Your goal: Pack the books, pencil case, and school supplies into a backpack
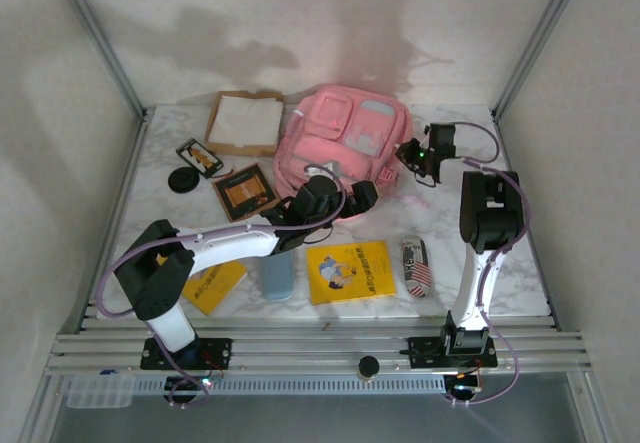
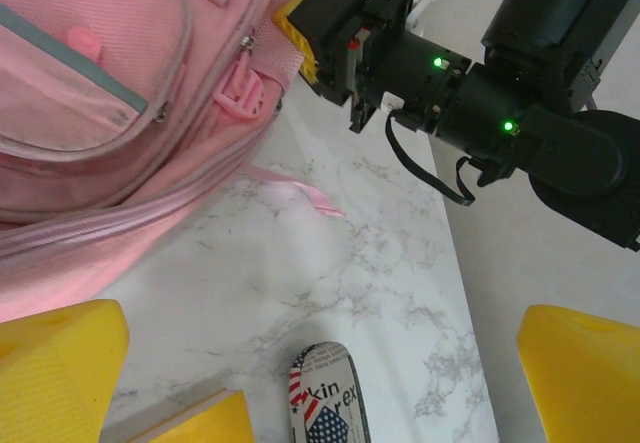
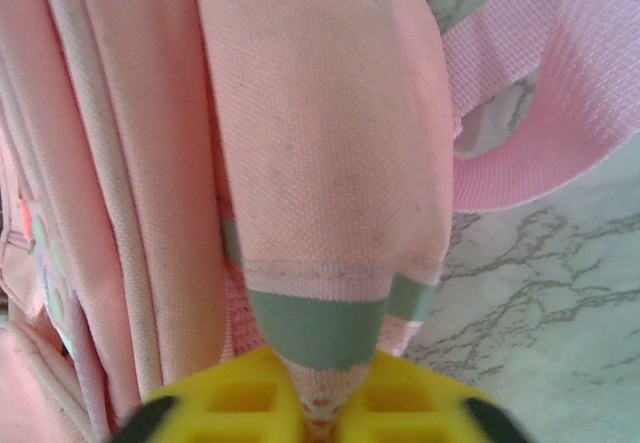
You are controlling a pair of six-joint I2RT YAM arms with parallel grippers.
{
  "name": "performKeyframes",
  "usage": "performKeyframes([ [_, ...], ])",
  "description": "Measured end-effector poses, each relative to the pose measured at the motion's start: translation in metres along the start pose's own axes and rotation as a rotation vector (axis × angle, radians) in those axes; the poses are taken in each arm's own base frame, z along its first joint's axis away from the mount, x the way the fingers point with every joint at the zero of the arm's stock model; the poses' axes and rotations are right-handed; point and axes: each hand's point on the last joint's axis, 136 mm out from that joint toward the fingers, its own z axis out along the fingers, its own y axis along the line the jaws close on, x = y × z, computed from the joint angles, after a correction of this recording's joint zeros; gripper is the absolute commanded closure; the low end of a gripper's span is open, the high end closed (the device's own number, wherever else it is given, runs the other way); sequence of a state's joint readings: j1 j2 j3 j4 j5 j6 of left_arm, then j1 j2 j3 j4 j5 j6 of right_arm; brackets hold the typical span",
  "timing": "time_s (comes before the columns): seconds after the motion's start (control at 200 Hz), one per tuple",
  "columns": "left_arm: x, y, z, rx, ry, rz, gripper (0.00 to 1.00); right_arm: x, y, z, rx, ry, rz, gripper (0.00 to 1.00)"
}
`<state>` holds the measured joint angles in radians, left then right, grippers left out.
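The pink backpack lies at the back middle of the table. My right gripper is at its right side, shut on a pink fabric flap with a grey-green trim; the yellow fingers pinch the cloth under that trim. My left gripper hovers open at the backpack's near edge, with nothing held between its fingers. A flag-print pencil case lies near the front right. The dark brown book, the large yellow book and the smaller yellow book lie flat.
A cardboard tray with a white sheet sits at the back left. A black round disc and a small dark card lie on the left. A grey-blue object rests under my left arm. Pink straps trail beside the backpack.
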<state>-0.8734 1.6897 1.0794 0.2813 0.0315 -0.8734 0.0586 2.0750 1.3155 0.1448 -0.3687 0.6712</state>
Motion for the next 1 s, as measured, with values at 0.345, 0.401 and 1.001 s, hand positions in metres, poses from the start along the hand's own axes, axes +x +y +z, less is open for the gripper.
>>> performKeyframes([
  [0.345,0.032,-0.021,0.004,0.031,0.103,0.012,0.18,-0.002,0.038,-0.067,-0.089,-0.101,0.143,1.0],
  [0.401,0.038,-0.023,0.006,0.038,0.12,0.012,0.21,-0.005,0.046,-0.08,-0.112,-0.12,0.171,1.0],
  [1.001,0.009,0.065,0.037,-0.057,0.123,0.139,0.38,0.004,0.048,-0.142,-0.085,-0.234,0.314,1.0],
])
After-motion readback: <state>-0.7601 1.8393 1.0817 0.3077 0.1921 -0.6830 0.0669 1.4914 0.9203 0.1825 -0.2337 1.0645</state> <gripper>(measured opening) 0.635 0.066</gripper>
